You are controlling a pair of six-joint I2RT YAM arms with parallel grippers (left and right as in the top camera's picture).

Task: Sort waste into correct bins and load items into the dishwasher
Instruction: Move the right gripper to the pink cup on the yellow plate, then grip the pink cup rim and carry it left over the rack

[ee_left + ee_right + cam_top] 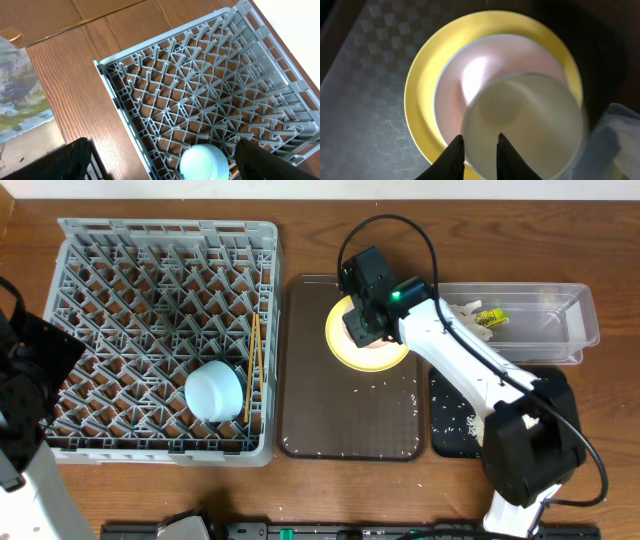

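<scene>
Fingers (454, 157) on your right gripper (480, 142) are almost together, and they are still closing on the near rim of the cup (525, 125). The cup sits in a pale bowl (470, 70), and that bowl sits on the plate (420, 100), right under the fingers. A blurry white thing (620, 130) lies just beside the cup. It may be the napkin, but you cannot tell.

Under the plate is the brown tray (330, 410), with crumbs (385, 388) on it a little way from the fingers. Farther off, the tub (545, 335) holds the wrapper (490, 317), and the black tray (445, 435) has crumbs in it too.

Your left gripper (162, 150) is well apart from all that. Its fingers are wide open and hold nothing. Below them is the rack (200, 75), with the blue bowl (203, 161) lying between them.

My guess at the job: the blue bowl and chopsticks (252, 365) are in the rack and the wrapper is in the tub, so those are done. The cup, pale bowl and plate have yet to go to the rack, and the loose crumbs need clearing.

Only the right wrist view shows the cup. From above, the gripper hides it and you see just the plate's edge and part of the pale bowl. Only the top view shows the chopsticks, tub and black tray.
</scene>
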